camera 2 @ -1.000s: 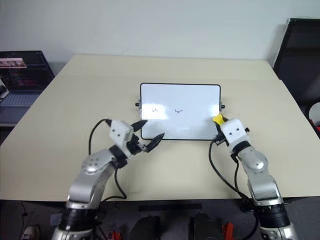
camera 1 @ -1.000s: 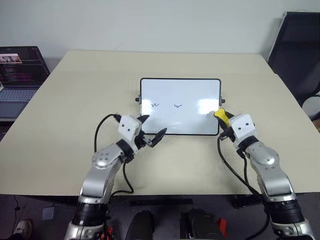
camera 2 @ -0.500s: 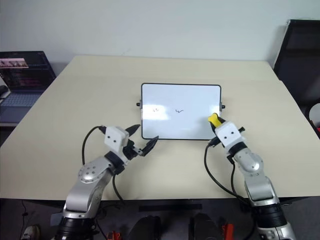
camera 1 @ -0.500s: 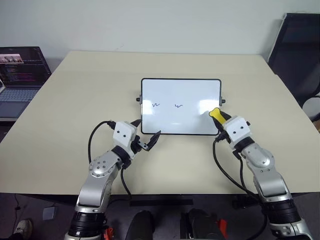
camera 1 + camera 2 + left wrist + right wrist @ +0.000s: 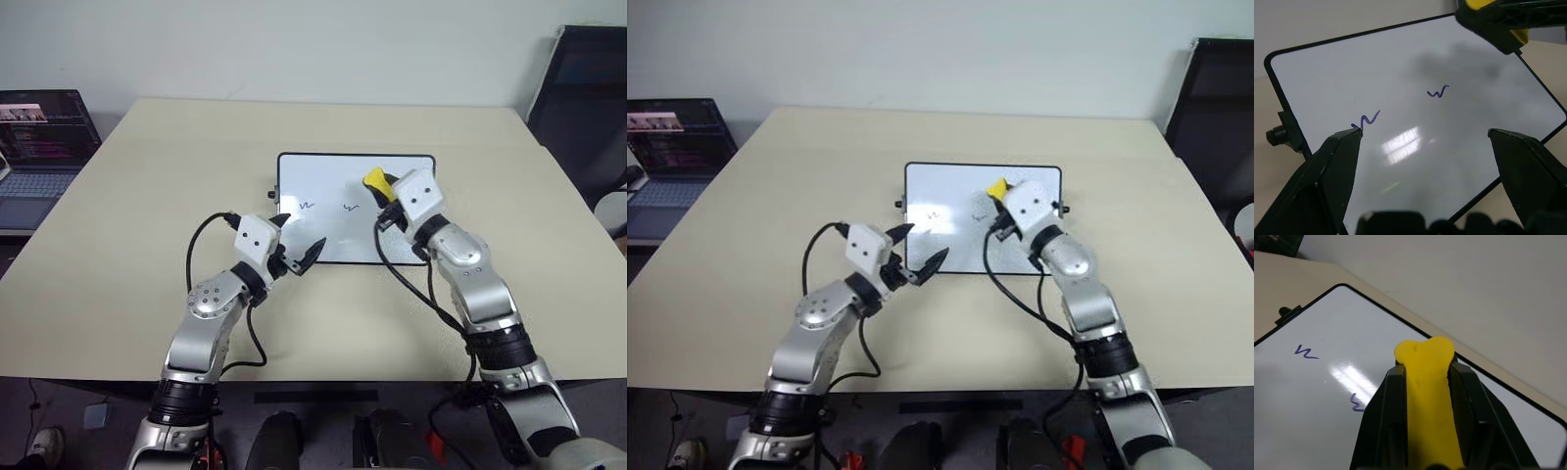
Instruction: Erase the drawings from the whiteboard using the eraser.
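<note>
beige table (image 5: 118, 245), open laptop (image 5: 39, 147), dark chair (image 5: 588, 108)

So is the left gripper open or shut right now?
Open. The left gripper has its two black fingers spread wide apart over the whiteboard, with nothing between them.

My right claw (image 5: 1000, 193) grips the yellow eraser (image 5: 998, 187) over the whiteboard (image 5: 955, 178) lying on the desk (image 5: 774, 196); my left claw (image 5: 917, 249) hangs spread at the board's near-left corner.
</note>
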Robot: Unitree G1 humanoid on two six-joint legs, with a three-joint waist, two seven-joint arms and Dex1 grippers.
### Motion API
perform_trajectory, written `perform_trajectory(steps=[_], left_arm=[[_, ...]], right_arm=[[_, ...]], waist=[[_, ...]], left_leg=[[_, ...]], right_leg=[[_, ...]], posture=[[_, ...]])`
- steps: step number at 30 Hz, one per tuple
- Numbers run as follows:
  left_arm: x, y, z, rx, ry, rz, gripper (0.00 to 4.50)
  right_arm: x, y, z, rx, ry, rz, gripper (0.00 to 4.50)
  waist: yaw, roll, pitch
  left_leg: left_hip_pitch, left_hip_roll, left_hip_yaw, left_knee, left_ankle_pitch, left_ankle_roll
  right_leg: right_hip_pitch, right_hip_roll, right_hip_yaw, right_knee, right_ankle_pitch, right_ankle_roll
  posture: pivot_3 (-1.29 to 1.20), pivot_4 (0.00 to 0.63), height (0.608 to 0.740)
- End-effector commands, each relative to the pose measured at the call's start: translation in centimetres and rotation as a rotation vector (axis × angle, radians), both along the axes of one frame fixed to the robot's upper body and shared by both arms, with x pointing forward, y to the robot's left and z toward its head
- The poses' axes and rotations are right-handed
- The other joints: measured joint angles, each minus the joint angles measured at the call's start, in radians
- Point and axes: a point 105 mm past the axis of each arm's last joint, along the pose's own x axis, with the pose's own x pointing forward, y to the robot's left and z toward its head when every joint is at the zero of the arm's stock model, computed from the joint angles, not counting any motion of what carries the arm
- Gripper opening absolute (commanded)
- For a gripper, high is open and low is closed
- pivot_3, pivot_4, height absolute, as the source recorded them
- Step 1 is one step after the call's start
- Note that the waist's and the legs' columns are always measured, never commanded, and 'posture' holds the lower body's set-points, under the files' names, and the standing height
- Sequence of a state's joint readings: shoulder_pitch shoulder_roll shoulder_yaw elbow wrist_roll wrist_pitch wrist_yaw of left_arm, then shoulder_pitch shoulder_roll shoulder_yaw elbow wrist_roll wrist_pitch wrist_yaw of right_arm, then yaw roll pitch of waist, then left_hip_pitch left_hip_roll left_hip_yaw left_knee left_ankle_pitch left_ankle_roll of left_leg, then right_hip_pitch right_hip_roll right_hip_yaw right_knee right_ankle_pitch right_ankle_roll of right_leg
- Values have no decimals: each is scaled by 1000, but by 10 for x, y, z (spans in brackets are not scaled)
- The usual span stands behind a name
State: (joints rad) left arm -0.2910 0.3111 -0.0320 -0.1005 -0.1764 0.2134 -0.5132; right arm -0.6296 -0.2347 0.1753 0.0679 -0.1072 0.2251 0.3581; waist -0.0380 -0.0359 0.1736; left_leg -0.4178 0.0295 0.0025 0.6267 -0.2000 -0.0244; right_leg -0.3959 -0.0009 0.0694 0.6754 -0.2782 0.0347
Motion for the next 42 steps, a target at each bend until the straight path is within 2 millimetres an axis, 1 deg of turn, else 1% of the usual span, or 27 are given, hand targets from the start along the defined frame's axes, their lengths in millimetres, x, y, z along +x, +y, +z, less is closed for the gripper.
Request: perform_trajectory(steps=[1,4,7,13,18,20,24,26,30,32,35,42], left_arm=[[2,-2,13,8,-55,-11,4500],[2,-4,13,16,-56,-21,4500],[3,-4,16,19,-65,-21,4500],[6,-2,24,19,-78,-11,4500],[6,-2,24,21,-75,-6,4500],[5,-2,23,20,-73,-6,4500],[5,-2,22,16,-72,-3,4500],[6,-1,22,14,-72,-1,4500],[7,1,22,14,-74,6,4500],[7,2,22,13,-74,8,4500],[7,1,21,12,-72,6,4500],[6,0,18,12,-67,-3,4500]], right_arm=[[9,16,3,-58,5,17,880],[16,20,-2,-92,34,21,880],[25,27,0,-126,36,43,880],[46,22,6,-152,35,-20,880],[48,21,-1,-170,62,-24,880],[44,21,-10,-178,79,-15,880],[29,20,-39,-214,129,13,880],[22,19,-48,-227,146,21,880],[3,16,-76,-266,211,48,880],[-4,14,-85,-271,237,48,880],[-7,9,-86,-266,249,36,880],[-3,-2,-71,-227,216,-2,880]], waist=[[0,0,0],[0,0,0],[0,0,0],[-1,0,0],[-3,0,0],[-3,0,0],[-2,0,0],[-3,0,0],[-3,0,0],[-3,0,0],[-2,0,0],[3,0,0]], left_leg=[[0,0,0,0,0,0],[0,0,0,0,0,0],[0,0,0,0,0,0],[0,0,0,0,0,0],[0,0,0,0,0,0],[0,0,0,1,0,0],[0,0,0,0,0,0],[0,0,-1,0,0,0],[2,0,-1,2,0,0],[3,0,-1,2,0,0],[3,0,-1,2,0,0],[3,0,-1,2,0,0]], right_leg=[[0,0,0,0,0,0],[0,0,0,1,0,0],[0,0,0,1,0,0],[-1,0,0,2,0,0],[-1,0,0,2,0,-1],[-1,0,0,3,0,-1],[-1,0,0,3,0,-1],[-1,0,0,3,0,0],[2,0,0,3,-1,2],[2,0,0,3,-2,3],[3,0,0,3,-2,3],[3,0,0,3,-2,3]], posture=[[0,150,740],[0,150,740],[0,150,740],[0,150,740],[0,150,740],[0,150,740],[0,150,740],[0,150,740],[0,150,740],[0,150,740],[0,150,740],[0,150,740]])
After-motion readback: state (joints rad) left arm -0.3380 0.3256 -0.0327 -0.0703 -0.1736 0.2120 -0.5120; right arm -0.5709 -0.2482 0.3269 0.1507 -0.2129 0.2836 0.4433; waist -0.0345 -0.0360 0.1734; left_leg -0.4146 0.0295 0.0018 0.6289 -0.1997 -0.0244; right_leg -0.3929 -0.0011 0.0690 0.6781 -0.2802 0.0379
